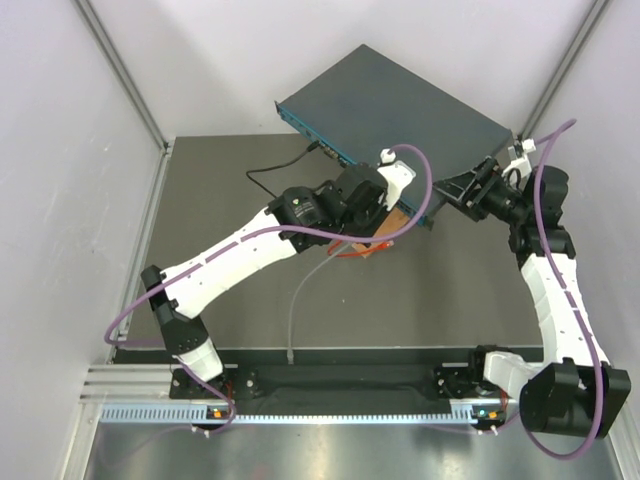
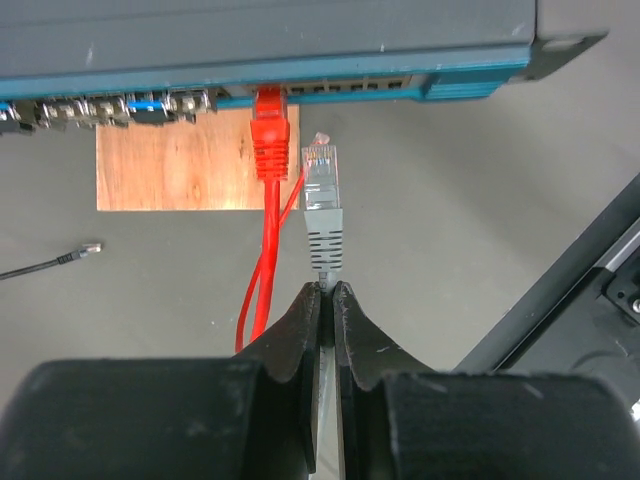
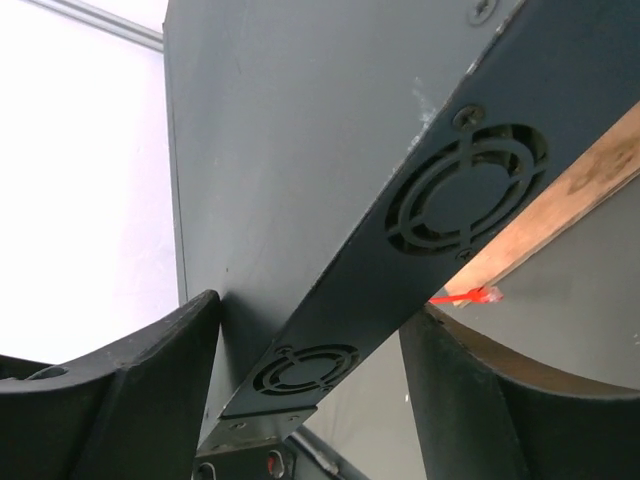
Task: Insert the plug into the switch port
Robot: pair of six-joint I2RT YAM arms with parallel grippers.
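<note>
Dark mat. Plug: light, clip fragile, cable limp; take by boot. Left gripper clamped on grey cable; right gripper wide, straddling switch.

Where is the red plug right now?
In the left wrist view, the red plug sits plugged into the front of the switch, just left of the grey connector.

Bright, even light, soft shadows; near jaws blur in both wrist views; pale wall glares.
</note>
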